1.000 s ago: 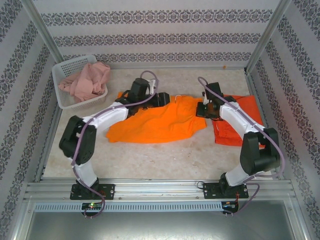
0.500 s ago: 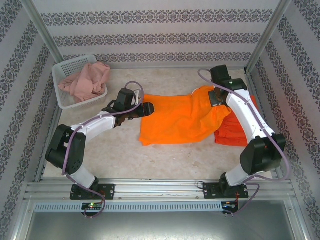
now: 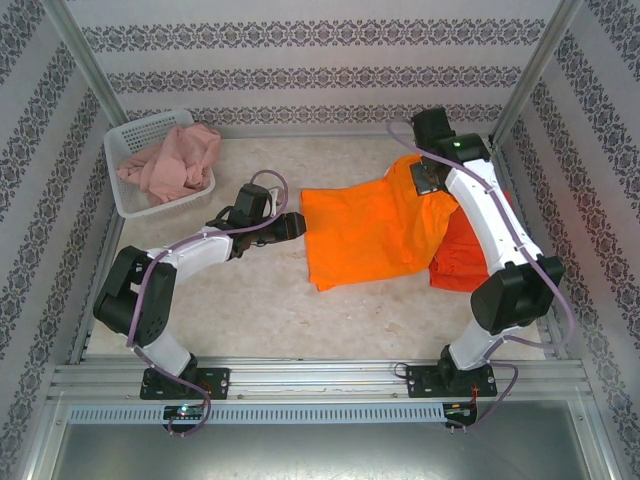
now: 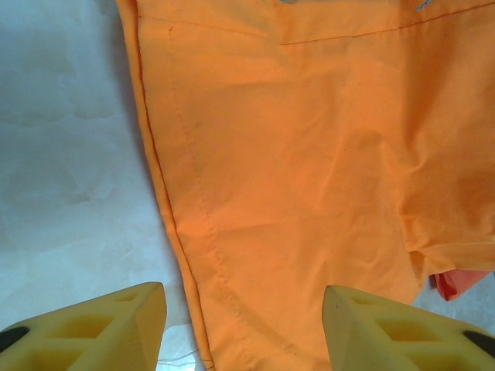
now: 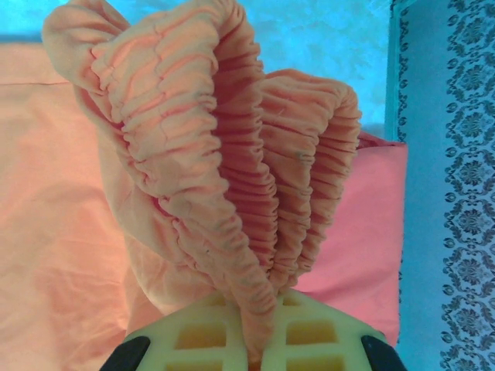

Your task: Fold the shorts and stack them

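The bright orange shorts [image 3: 365,235] lie spread in the middle of the table, their right part over the red-orange shorts [image 3: 462,258]. My right gripper [image 3: 430,182] is shut on their gathered elastic waistband [image 5: 232,154] and holds it raised; the jaws [image 5: 259,344] pinch the cloth, with the red-orange shorts [image 5: 371,224] beneath. My left gripper [image 3: 293,225] stands open at the left edge of the orange shorts [image 4: 309,154]; its yellow fingers [image 4: 100,325] are wide apart above the hem. The dusty pink shorts [image 3: 172,160] lie bunched in the basket.
A white mesh basket [image 3: 135,135] sits at the back left corner. Patterned walls and metal posts close in the table on three sides. Bare tabletop [image 3: 260,310] runs along the front, before the arms' bases.
My right gripper has dragged the bright orange shorts to the right, onto the red-orange pair. My left gripper has come off the cloth and now sits at its left edge.
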Motion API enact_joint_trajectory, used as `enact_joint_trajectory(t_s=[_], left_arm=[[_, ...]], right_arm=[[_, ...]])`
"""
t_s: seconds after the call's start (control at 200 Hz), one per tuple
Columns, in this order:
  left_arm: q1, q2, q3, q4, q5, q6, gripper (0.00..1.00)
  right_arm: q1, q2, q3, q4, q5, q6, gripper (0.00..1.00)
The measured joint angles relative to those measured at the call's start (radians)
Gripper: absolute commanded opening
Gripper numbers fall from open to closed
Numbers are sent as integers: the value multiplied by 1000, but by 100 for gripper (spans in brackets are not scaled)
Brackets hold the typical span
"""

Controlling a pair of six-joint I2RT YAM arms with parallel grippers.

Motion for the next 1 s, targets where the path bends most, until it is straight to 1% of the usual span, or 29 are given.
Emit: enact_joint_trajectory(t_s=[0.31,0.525,0.824,0.919,1.004], left_arm=[[-12,60,-13,31,18,-10,54],[-14,73,-23,52,18,-24,53],[-21,145,-55,91,18,-53,39],[-22,166,-61,105,21,-61,36],[-27,185,-61,126,25,-71,35]], right_arm=[[84,92,92,-68,-47,78,0],[135,164,162,-105,-97,119,0],[183,264,257,-149,-149,164,0],[203,291,279,-155,-164,182,0],[221,314,293,-156,-180,195,0]])
